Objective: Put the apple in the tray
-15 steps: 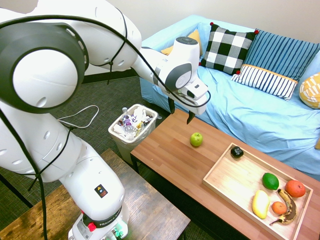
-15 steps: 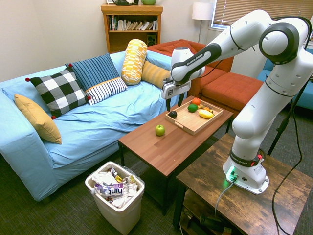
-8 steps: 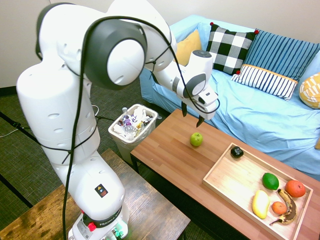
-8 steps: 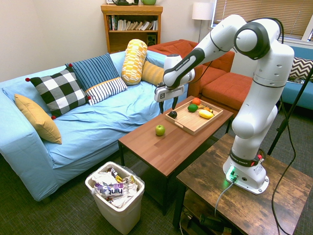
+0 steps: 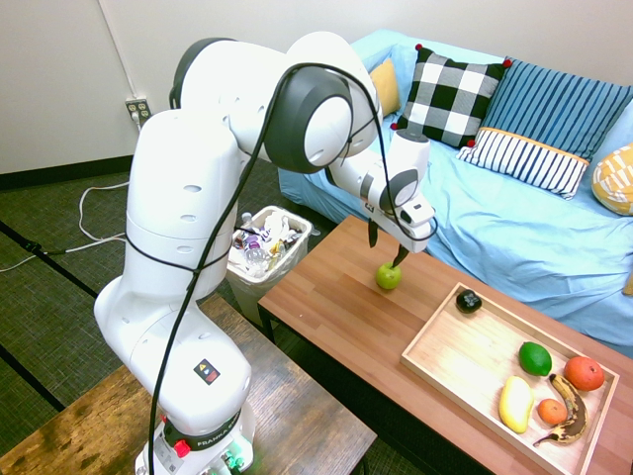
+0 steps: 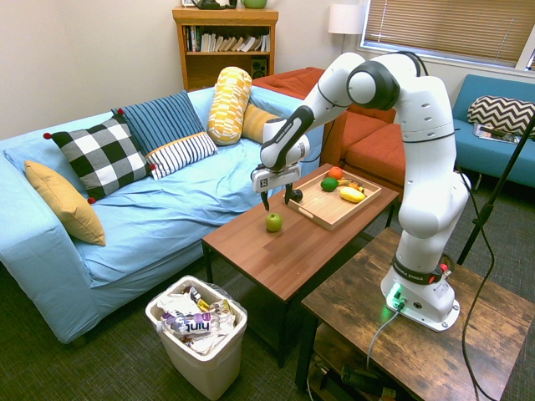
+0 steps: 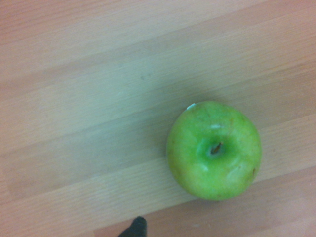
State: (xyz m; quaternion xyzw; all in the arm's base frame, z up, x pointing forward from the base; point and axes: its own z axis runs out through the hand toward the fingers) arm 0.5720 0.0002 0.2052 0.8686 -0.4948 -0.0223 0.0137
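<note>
The tray [image 5: 465,356] holds a lime, an orange, a lemon, a banana and a dark fruit that is hard to identify. The apple [image 5: 388,276] sits on the table [image 5: 336,307] at the tray's ten o'clock, with the gripper [image 5: 386,247] spread wide just above it, holding nothing.

Yellow-green apple [image 5: 388,276], light wood tray [image 5: 465,359], black-and-white checked pillow [image 5: 451,97], blue sofa [image 5: 495,213].

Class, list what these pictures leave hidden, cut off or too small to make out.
- Tray: its right corner is cut off by the first exterior view's edge.
- Dark item in the tray: too small to identify.
- Apple: underside hidden against the table in the wrist view.
- Book titles: too small, second exterior view.
</note>
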